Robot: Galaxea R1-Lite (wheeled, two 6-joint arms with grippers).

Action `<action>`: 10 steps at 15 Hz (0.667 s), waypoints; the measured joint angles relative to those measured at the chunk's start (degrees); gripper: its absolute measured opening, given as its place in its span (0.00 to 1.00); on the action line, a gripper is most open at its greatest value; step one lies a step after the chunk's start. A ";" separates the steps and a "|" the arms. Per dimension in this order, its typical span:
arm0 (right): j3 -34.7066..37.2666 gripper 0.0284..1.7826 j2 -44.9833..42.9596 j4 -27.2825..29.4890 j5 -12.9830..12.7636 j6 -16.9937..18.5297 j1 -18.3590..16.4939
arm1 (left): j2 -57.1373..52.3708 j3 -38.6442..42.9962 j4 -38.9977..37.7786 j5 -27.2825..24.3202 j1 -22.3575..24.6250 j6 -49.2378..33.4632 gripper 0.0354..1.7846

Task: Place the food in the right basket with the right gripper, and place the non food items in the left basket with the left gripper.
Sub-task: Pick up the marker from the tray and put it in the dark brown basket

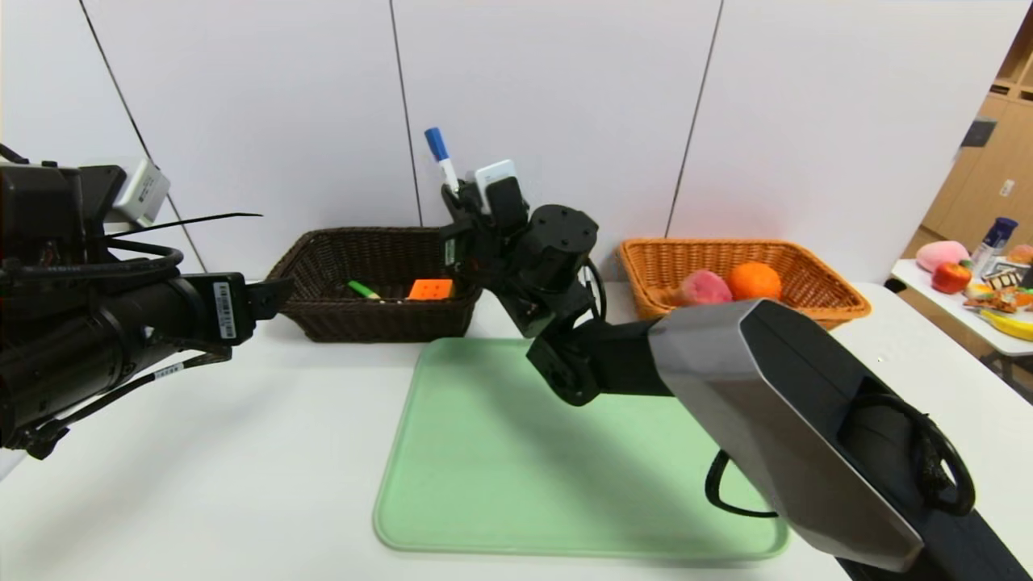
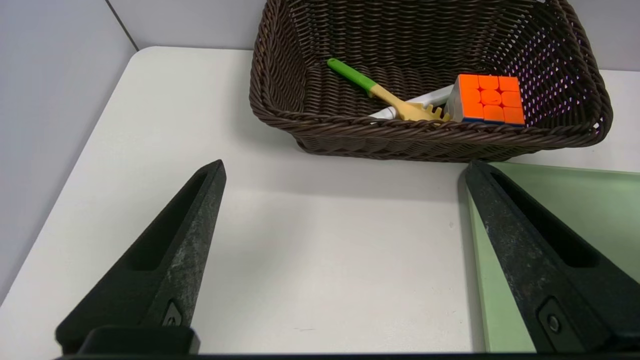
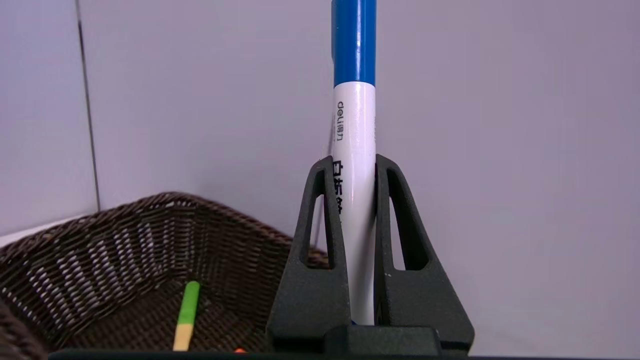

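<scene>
Marker (image 3: 354, 150) position governs the coming move: it is a non-food item, yet it is clamped in the right end effector (image 3: 356, 200), not the left. Largest first: the tabletop (image 1: 242, 484) carries a green mat (image 1: 500, 452) at centre, a dark brown basket (image 1: 323, 274) at the rear on the robot's left, and an orange basket (image 1: 807, 274) at the rear on its right holding an orange (image 1: 754, 280) and a pink fruit (image 1: 700, 287). The right arm reaches across the mat, and its end effector sits just beside the near right corner of the brown basket, raised above rim level. The marker's long axis stands roughly upright, blue cap upward, fingers shut against its white barrel. The basket interior lies to the left of and below the marker; a cube (image 2: 486, 98) and a green-handled fork (image 2: 385, 92) already rest there. The left end effector (image 2: 345, 250) hovers over bare tabletop in front of the brown basket, fingers spread wide, holding nothing. Judgement: a short leftward shift would place the marker over the basket.
</scene>
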 joint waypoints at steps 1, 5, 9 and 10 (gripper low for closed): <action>-0.68 0.09 0.85 0.74 0.15 -0.06 0.55 | 0.02 0.05 -0.01 -0.05 0.00 0.00 0.94; -1.34 0.25 2.21 3.32 -0.17 -0.17 1.83 | 0.80 0.60 -0.01 0.05 0.00 -1.19 0.94; -1.51 0.53 2.57 2.89 0.11 -0.17 1.44 | 1.88 0.71 -0.22 0.06 -0.01 -1.28 0.94; -1.51 0.58 2.60 2.86 0.09 -0.13 1.38 | 2.10 0.66 -0.61 0.05 -0.01 -1.30 0.94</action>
